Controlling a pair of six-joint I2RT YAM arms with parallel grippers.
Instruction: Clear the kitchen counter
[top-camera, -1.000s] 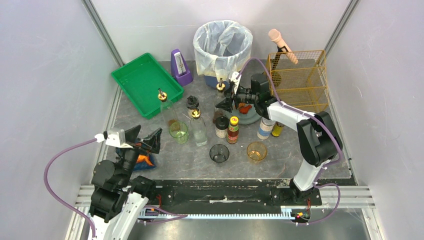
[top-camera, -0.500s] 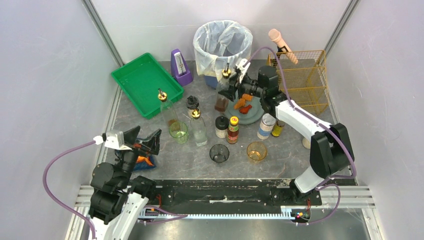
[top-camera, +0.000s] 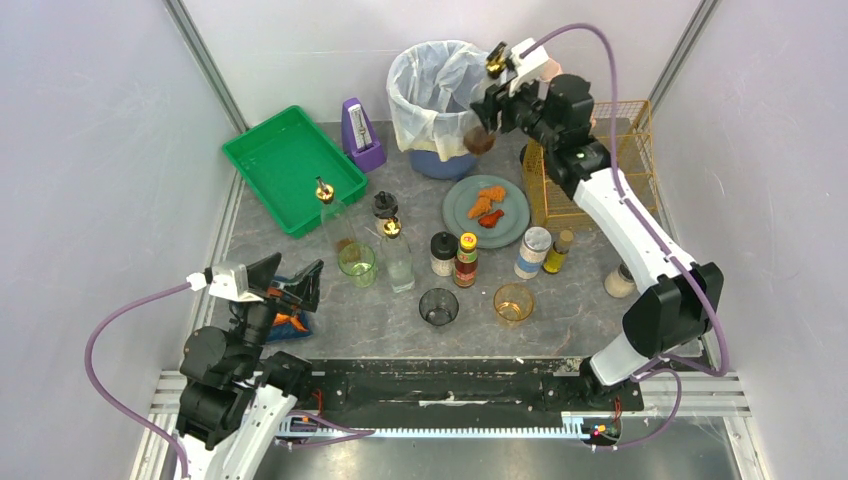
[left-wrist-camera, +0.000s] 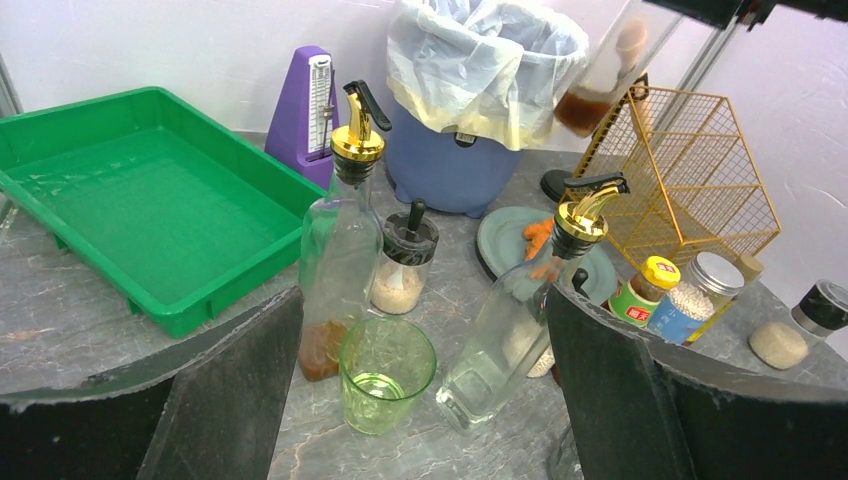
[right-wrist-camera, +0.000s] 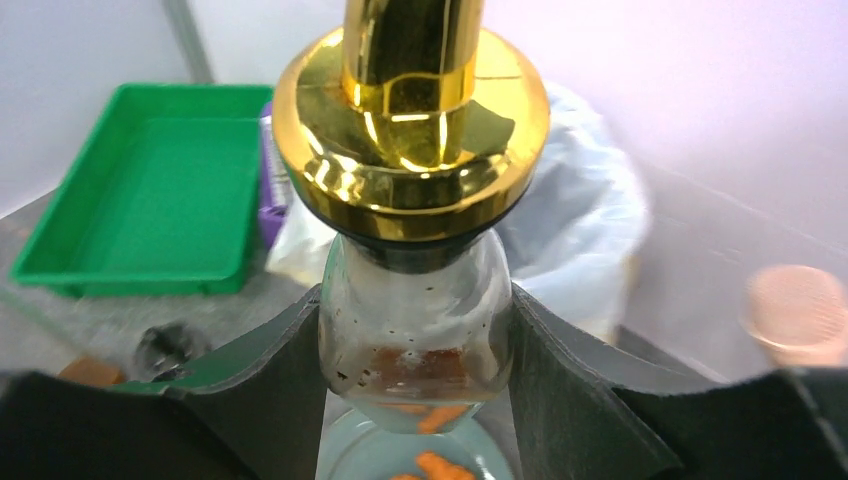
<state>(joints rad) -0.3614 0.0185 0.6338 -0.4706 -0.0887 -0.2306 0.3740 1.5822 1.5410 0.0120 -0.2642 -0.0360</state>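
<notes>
The right gripper (top-camera: 493, 100) is clamped partway closed around the body of a clear glass bottle with a gold pourer cap (right-wrist-camera: 415, 330). Its two dark fingers press on either side of the glass just under the cap. A little brown liquid sits in the bottom of the bottle. The bottle is lifted off the surface, in the air beside the right rim of the blue bin with a white plastic liner (top-camera: 443, 95). Below it lies the round grey-green plate (top-camera: 512, 218) with orange food pieces, and just to the right stands the gold wire basket (top-camera: 600, 170).

The left gripper (top-camera: 290, 278) has its jaws spread wide and holds nothing. It hangs above a blue-and-orange packet (top-camera: 290, 322) at the front left.

The dark-grey marbled kitchen counter (top-camera: 580, 300) runs under all of this. Bottles, jars and cups are crowded on its middle. The green plastic tray (top-camera: 285, 165) and the purple metronome (top-camera: 360, 130) stand at its back left.
</notes>
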